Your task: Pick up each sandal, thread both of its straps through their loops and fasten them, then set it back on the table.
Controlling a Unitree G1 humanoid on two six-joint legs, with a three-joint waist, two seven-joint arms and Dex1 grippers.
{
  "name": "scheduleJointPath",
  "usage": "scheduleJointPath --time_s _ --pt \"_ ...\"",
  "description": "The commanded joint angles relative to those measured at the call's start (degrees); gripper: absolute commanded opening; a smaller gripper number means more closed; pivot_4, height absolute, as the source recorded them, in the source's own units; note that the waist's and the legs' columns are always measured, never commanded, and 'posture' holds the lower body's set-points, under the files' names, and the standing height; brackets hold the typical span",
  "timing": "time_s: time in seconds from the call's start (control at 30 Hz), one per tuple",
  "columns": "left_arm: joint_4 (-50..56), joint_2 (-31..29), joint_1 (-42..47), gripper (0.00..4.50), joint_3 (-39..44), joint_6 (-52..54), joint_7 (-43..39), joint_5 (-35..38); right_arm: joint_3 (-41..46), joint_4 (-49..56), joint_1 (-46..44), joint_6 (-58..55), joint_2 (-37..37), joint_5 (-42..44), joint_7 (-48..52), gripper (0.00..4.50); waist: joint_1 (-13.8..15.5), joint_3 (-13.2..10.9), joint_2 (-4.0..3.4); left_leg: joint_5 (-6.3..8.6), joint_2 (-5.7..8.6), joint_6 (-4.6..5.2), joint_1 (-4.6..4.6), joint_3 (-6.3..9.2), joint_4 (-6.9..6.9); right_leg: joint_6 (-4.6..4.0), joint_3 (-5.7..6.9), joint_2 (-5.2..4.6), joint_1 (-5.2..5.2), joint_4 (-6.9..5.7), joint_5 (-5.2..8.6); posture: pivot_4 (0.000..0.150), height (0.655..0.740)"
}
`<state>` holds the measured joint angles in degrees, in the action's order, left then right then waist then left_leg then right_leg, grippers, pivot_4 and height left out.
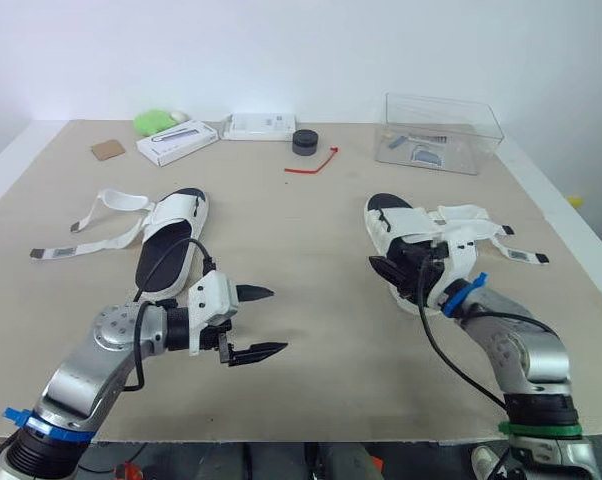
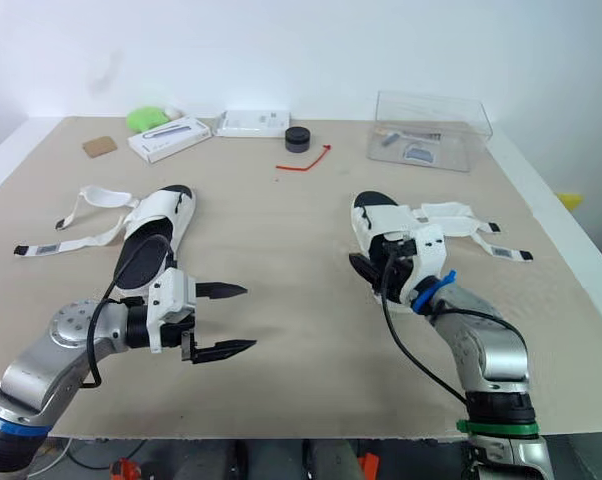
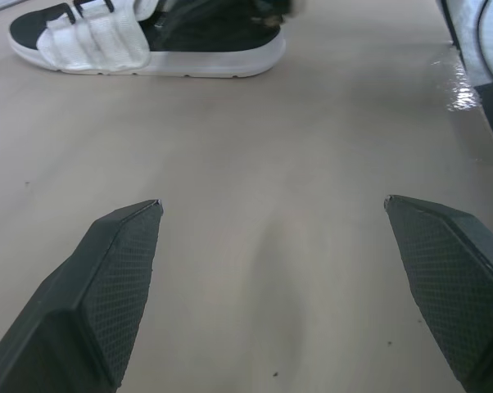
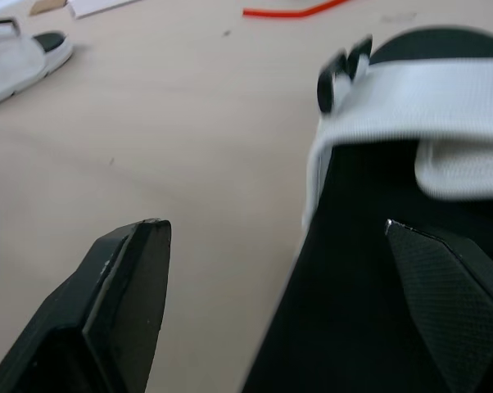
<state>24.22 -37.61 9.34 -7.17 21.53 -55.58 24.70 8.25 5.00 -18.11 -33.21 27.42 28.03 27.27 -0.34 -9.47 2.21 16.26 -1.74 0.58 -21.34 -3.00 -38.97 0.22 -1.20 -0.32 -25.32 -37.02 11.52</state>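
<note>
Left gripper (image 1: 278, 320): nearest the camera, fingers spread wide, holding nothing, hovering over bare table (image 1: 311, 230) between the two sandals.

Right gripper (image 4: 275, 225): fingers spread, straddling the inner edge of the right sandal (image 1: 421, 240). One finger is over the black footbed, the other over the table. No pinch yet.

Right sandal: flat on the table, one white strap lying across the footbed, loose ends trailing toward the table's right edge. Left sandal (image 1: 171, 240): flat on the table at the left, both straps thrown open and lying outward, unfastened.

Judgement: the step is grasping the right sandal. Close on the sole's rim, clear of strap and black loops, so the strap ends stay free. Lift level and turn the loops toward the left gripper, which should take a strap by its tip.

Writing: strap tips carry small printed tags, unreadable. White box (image 1: 176, 141) at the back shows dark print, unreadable. Clear container (image 1: 441, 130) has no legible label.
</note>
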Motion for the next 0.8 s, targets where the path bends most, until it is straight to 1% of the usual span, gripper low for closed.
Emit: scheduleJointPath --time_s 0.03,0.37,0.43,0.47,0.5,0.53,0.57,0.6,0.67,0.7,0.73,0.77,0.8 --pt "2.5 0.1 -1.0 4.48 0.5 -0.7 0.9 -0.2 0.2 -1.5 -2.8 2.2 -0.3 -2.4 -1.0 4.5 0.0 0.0 0.0 0.0 0.0 0.0 0.0 0.0 0.0 0.0 0.0 -0.01 0.0 0.0 0.0 0.15 0.74" --pt "4.5 0.8 -3.3 4.48 0.0 -0.6 3.3 -0.9 -1.3 -7.9 -8.4 5.1 -2.7 -5.9 -0.3 4.5 -0.8 0.0 0.0 0.0 0.03 0.0 -0.01 0.0 0.0 -0.06 0.0 -0.07 0.0 0.0 -0.06 0.15 0.74" --pt "4.7 0.9 -3.7 4.5 0.0 -0.5 3.6 -0.9 -1.1 -8.6 -9.0 5.6 -3.3 -6.1 -0.6 3.95 -0.8 0.0 0.0 0.0 0.03 0.0 -0.01 0.0 0.0 -0.06 0.0 -0.06 0.0 0.0 -0.06 0.15 0.74" --pt "4.7 1.0 -3.8 4.5 0.0 -0.6 3.7 -0.9 -0.9 -8.8 -9.3 5.8 -3.6 -6.1 -0.7 3.82 -0.8 0.0 0.0 0.0 0.02 0.0 -0.01 0.0 0.0 -0.06 0.0 -0.06 0.0 0.0 -0.06 0.15 0.74" --pt "4.6 1.0 -3.9 4.5 0.0 -0.6 3.8 -1.1 -0.9 -9.1 -9.5 6.0 -3.6 -6.3 -0.5 3.25 -0.8 0.0 0.0 0.0 0.02 0.0 -0.01 0.01 0.0 -0.07 0.0 -0.06 0.0 0.0 -0.06 0.15 0.74" --pt "4.5 1.0 -4.0 4.5 -0.1 -0.7 3.9 -1.2 -1.0 -9.2 -9.6 6.2 -3.6 -6.5 -0.3 2.95 -0.8 0.0 0.0 0.0 0.02 0.0 -0.01 0.0 0.0 -0.07 0.0 -0.05 0.0 0.0 -0.06 0.15 0.74" --pt "4.4 1.1 -4.0 4.5 -0.1 -0.7 4.1 -1.3 -1.0 -9.4 -9.8 6.4 -3.7 -6.6 -0.2 2.49 -0.8 0.0 0.0 0.0 0.02 0.0 -0.01 0.01 0.0 -0.07 0.0 -0.06 0.0 0.0 -0.06 0.15 0.74" --pt "4.4 1.1 -4.0 4.5 -0.1 -0.8 4.2 -1.4 -1.0 -9.4 -9.9 6.4 -3.7 -6.6 -0.2 2.22 -0.9 0.0 0.0 0.0 0.02 0.0 -0.01 0.01 0.0 -0.07 0.0 -0.06 0.0 0.0 -0.06 0.15 0.74" --pt "4.3 1.1 -3.9 4.5 -0.2 -0.8 4.3 -1.4 -0.9 -9.5 -9.9 6.3 -3.8 -6.7 -0.1 1.18 -0.9 0.0 0.0 0.0 0.03 0.0 -0.01 -0.01 0.0 -0.07 -0.01 -0.07 0.0 0.0 -0.07 0.15 0.74" --pt "4.3 1.2 -3.8 4.5 -0.2 -0.8 4.3 -1.5 -1.0 -9.4 -10.0 6.1 -3.7 -6.7 0.1 0.79 -0.9 0.0 0.0 0.0 0.03 0.0 -0.01 -0.01 0.0 -0.07 -0.01 -0.06 0.0 0.0 -0.07 0.15 0.74" --pt "4.2 1.3 -3.8 4.5 -0.1 -0.8 4.3 -1.5 -1.0 -9.2 -9.9 5.8 -3.6 -6.7 0.4 0.29 -0.9 0.0 0.0 0.0 0.02 0.0 -0.01 -0.01 0.0 -0.08 -0.01 -0.06 0.0 0.0 -0.07 0.15 0.74" --pt "4.1 1.3 -3.7 4.5 0.0 -0.8 4.3 -1.5 -1.1 -9.0 -9.8 5.4 -3.5 -6.7 0.6 0.03 -0.9 0.0 0.0 0.0 0.02 0.0 -0.01 -0.01 0.0 -0.08 -0.01 -0.06 0.0 0.0 -0.07 0.15 0.74" --pt "3.9 1.3 -3.6 4.5 0.2 -0.8 4.3 -1.4 -1.3 -8.6 -9.7 5.0 -3.3 -6.5 1.1 0.03 -0.9 0.0 0.0 0.0 0.02 0.0 -0.01 -0.01 0.0 -0.09 -0.01 -0.06 0.0 0.0 -0.08 0.15 0.74"
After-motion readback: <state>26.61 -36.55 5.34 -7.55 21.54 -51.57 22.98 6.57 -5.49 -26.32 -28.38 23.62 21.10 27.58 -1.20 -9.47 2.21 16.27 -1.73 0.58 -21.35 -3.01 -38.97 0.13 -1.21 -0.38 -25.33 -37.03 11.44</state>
